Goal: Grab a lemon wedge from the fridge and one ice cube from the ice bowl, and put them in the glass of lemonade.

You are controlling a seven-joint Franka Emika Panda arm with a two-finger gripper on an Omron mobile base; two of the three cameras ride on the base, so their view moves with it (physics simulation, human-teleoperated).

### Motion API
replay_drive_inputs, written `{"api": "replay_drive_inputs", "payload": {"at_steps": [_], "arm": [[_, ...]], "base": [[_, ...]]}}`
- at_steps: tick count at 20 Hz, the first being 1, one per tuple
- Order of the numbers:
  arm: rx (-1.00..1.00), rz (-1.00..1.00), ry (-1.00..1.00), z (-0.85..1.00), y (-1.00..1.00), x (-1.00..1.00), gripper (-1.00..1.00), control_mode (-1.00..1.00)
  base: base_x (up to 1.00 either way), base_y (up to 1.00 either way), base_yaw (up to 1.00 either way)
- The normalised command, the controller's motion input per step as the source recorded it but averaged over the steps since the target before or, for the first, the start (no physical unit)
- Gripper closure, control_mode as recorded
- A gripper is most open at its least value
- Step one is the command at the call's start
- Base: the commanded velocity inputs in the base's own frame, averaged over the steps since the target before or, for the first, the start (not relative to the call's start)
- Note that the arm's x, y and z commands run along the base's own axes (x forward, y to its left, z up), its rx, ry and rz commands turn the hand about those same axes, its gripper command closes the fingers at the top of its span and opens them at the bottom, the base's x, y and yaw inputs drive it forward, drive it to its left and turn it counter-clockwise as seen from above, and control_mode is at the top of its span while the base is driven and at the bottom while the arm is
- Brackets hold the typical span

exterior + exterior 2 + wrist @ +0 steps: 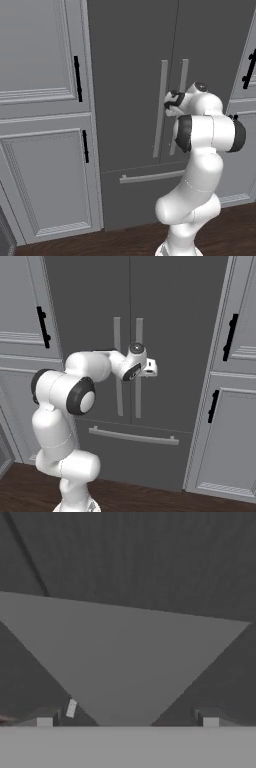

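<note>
1. Fridge point(130, 75) filling the centre of the left base view, dark grey, both doors shut, drawer front below.
2. Same fridge point(170, 316) central in the right base view, doors likewise shut.
3. Two long light-grey handles upright side by side at mid-frame: left handle point(160, 107) and right handle point(181, 80) in the left base view; left handle point(118, 391) and right handle point(138, 396) in the right base view.
4. Drawer handle point(150, 176) lying level below them, lower centre of the left base view; drawer handle point(133, 436) lower centre of the right base view.
5. End effector point(169, 103) at right of centre in the left base view, right against the door handles; contact not clear.
6. End effector point(151, 368) at centre of the right base view, up against the right handle.
7. End effector point(127, 717) in the hand view with fingers spread wide, one fingertip point(45, 721) at lower left, the other at lower right, nothing gripped between.
8. Pale grey bar point(125, 662) crossing the middle of the hand view, close ahead between the spread fingers, against the dark door.
9. Light-grey panelled cabinets point(42, 125) with black handles at left of the left base view, and cabinets point(225, 416) at right of the right base view.
10. Dark wood floor point(125, 242) along the bottom edge.
</note>
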Motion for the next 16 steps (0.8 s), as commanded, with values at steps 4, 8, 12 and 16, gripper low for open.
{"api": "replay_drive_inputs", "payload": {"at_steps": [4,8,12,16], "arm": [[0.0,0.0,-0.1,-0.34,0.17,0.32,-1.0,-1.0],[0.0,0.0,-0.1,-0.35,0.16,0.33,-1.0,-1.0],[0.0,0.0,-0.09,-0.34,0.06,0.27,-1.0,-1.0],[0.0,0.0,-0.04,-0.27,0.03,0.17,-1.0,-1.0]], "base": [[0.0,0.0,0.0],[0.0,0.0,0.0],[0.0,0.0,0.0],[0.0,0.0,0.0]]}}
